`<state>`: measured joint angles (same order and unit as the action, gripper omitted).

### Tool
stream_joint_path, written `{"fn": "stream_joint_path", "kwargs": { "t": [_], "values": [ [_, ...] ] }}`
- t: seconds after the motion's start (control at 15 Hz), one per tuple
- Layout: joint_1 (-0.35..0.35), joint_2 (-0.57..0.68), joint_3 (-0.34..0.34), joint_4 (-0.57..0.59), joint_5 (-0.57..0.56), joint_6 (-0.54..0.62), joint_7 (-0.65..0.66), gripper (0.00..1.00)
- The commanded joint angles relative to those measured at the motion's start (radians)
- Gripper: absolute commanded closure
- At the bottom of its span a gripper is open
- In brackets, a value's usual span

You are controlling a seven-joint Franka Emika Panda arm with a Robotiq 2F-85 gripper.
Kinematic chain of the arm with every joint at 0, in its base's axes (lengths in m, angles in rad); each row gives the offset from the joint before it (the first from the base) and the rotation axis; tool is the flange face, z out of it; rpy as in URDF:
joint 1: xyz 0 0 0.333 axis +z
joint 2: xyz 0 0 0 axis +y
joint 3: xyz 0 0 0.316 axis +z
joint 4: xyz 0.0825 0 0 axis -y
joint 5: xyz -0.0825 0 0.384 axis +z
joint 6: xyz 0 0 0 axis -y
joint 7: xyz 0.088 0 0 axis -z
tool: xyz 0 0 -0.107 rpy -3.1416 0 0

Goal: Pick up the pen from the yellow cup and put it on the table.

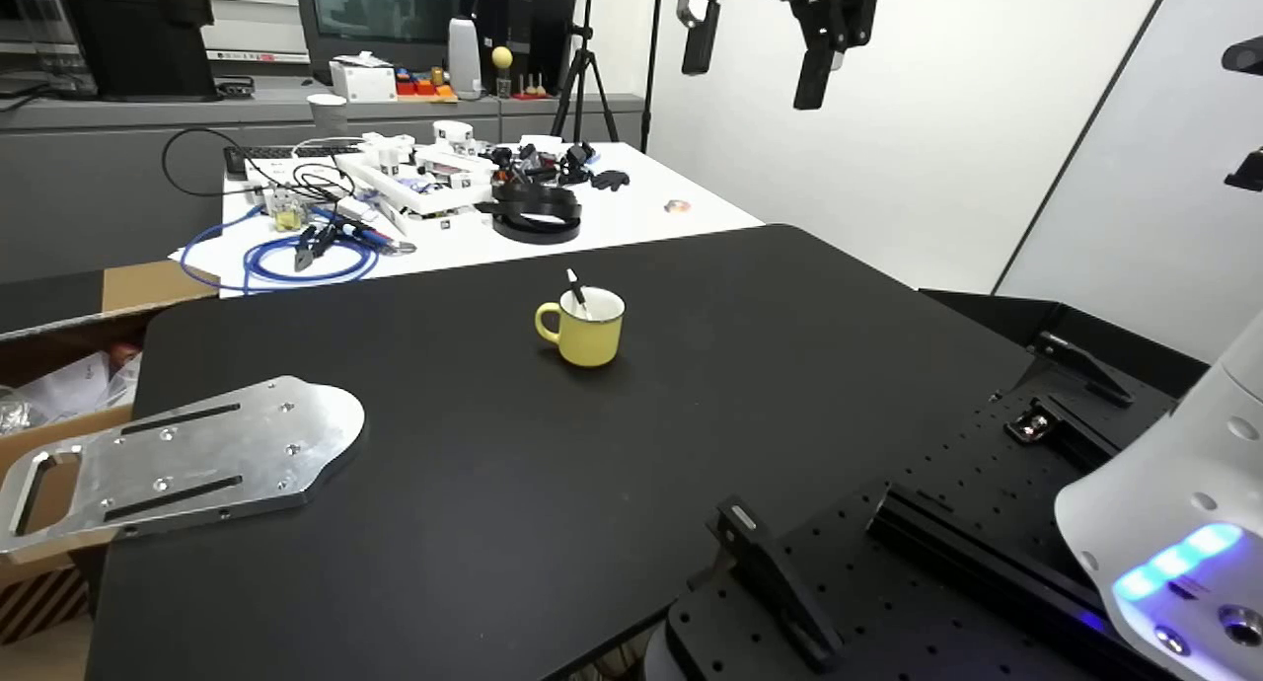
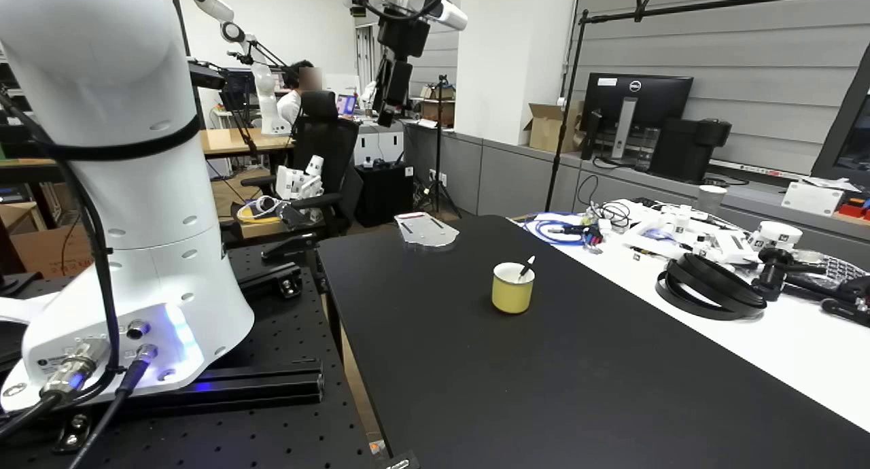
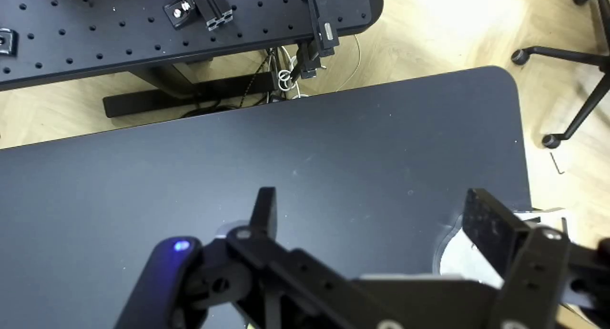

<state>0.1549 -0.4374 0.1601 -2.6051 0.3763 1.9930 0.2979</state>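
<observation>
plainly, nothing is done yet; the gripper [image 1: 754, 81] holds nothing and the pen [image 1: 575, 288] leans in the yellow cup [image 1: 589, 340]

its fingers [image 1: 813, 79] stand wide apart, well above the table [image 1: 513, 503], the gripper's top cut off in an exterior view; below, the cup sits upright on the table, the pen's pale tip poking over the rim; reaching down, gripping the pen, lifting it clear and laying it down all seem left to do; the pen's lower end is lost behind the cup's wall or against its white inside, i cannot tell which; in the wrist view the pen is out of sight, and a yellow speck [image 3: 249, 326] at the bottom edge may be the cup
</observation>
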Motion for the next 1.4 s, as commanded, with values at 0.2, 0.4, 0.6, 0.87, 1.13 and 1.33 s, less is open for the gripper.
{"fn": "stream_joint_path", "kwargs": {
  "t": [0.2,0.4,0.6,0.87,1.13,1.33],
  "values": [
    [-0.049,0.165,-0.035,0.121,-0.056,-0.016,-0.075,0.00],
    [-0.077,0.317,-0.073,0.245,-0.085,-0.055,-0.152,0.00],
    [-0.101,0.489,-0.109,0.415,-0.097,-0.133,-0.246,0.00],
    [-0.124,0.687,-0.126,0.638,-0.139,-0.206,-0.284,0.00],
    [-0.106,0.870,-0.123,0.868,-0.292,-0.275,-0.317,0.00],
    [-0.080,0.995,-0.126,1.026,-0.409,-0.303,-0.326,0.00]
  ]
}}
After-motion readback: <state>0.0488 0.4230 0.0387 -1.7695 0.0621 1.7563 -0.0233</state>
